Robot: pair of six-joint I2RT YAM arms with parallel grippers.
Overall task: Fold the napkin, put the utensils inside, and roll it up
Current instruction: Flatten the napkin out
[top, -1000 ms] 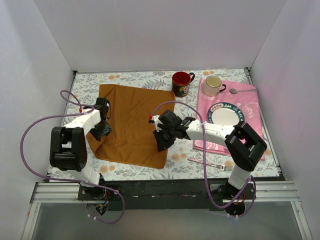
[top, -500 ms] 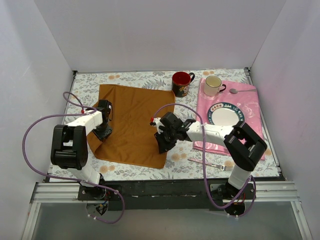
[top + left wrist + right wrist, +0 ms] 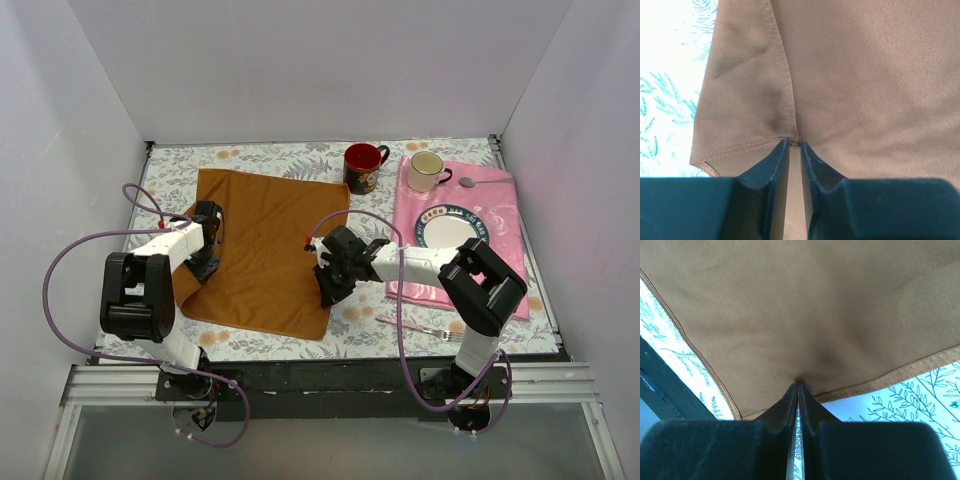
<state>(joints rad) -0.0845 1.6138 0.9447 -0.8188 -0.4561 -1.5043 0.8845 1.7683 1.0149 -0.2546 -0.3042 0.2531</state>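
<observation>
Three plain white walls (image 3: 320, 70) close in a table (image 3: 180, 175) covered by a pale leaf-and-flower print. On its right side lies a pink floral cloth (image 3: 500, 215) carrying a white plate (image 3: 420, 228) with a dark patterned rim, a cream mug (image 3: 427, 171) at the far edge and a spoon (image 3: 485, 183) just beside that mug. A dark red mug (image 3: 362, 166) stands on the print, near the far right corner of the napkin (image 3: 265, 250); what either mug holds does not show. The napkin lies spread over the left and middle of the table, its left edge turned over. One fork (image 3: 420, 327) lies near the front edge, well apart from the napkin. The right gripper (image 3: 799, 385) is pressed together on the napkin's puckered near right edge. The left gripper (image 3: 794, 144) shows a narrow slit, its tips at the turned-over left edge; whether cloth is caught between them I cannot tell.
</observation>
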